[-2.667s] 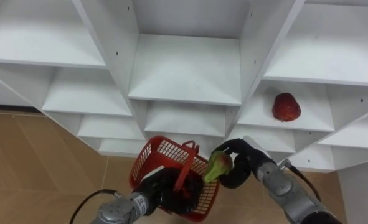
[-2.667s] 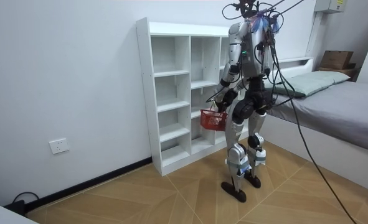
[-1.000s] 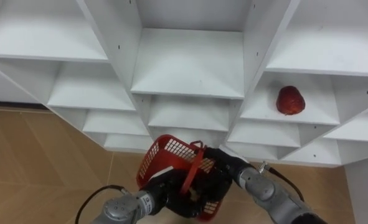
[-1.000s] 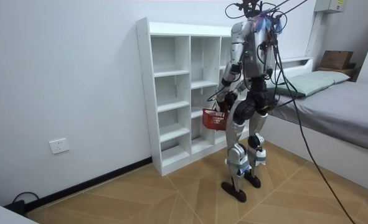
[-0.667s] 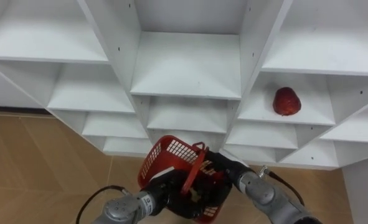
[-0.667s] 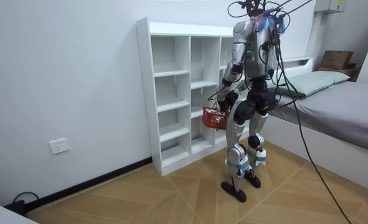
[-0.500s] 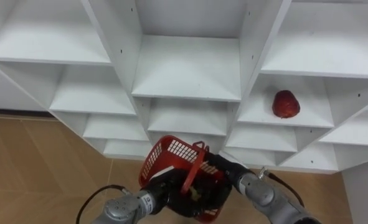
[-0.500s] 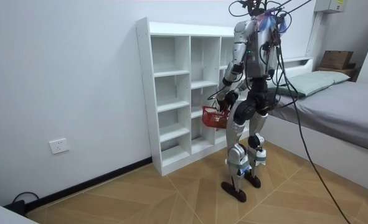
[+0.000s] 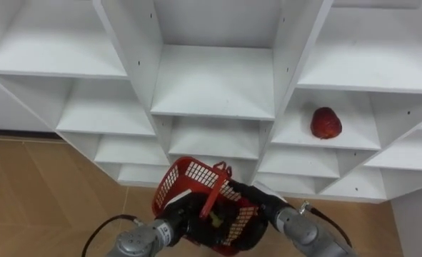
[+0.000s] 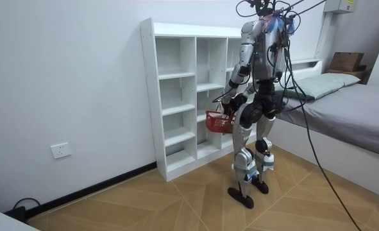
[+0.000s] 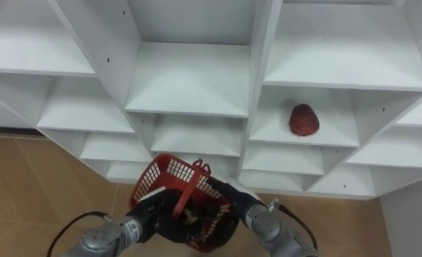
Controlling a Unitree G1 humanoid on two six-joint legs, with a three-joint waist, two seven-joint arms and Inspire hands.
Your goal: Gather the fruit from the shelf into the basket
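A red mesh basket (image 9: pixel 189 177) with a red handle hangs low in front of the white closet (image 9: pixel 214 78). My left hand (image 9: pixel 181 220) grips its near side from below left. My right hand (image 9: pixel 253 209) reaches into the basket from the right, partly hidden by the mesh. A bit of green-yellow fruit (image 9: pixel 215 220) shows inside the basket between the two hands. A red apple (image 9: pixel 326 123) lies on a shelf in the right column, well above and right of the basket. In the room view I stand facing the closet with the basket (image 10: pixel 218 121) at hip height.
The closet's other compartments (image 11: pixel 189 78) are bare white shelves with upright dividers between them. Wooden floor (image 9: pixel 46 193) lies below left. A bed (image 10: pixel 349 109) stands behind me at the room view's right.
My right hand, which held a green fruit beside the basket, has moved down into the basket, and the fruit now lies inside. The apple has stayed on its shelf.
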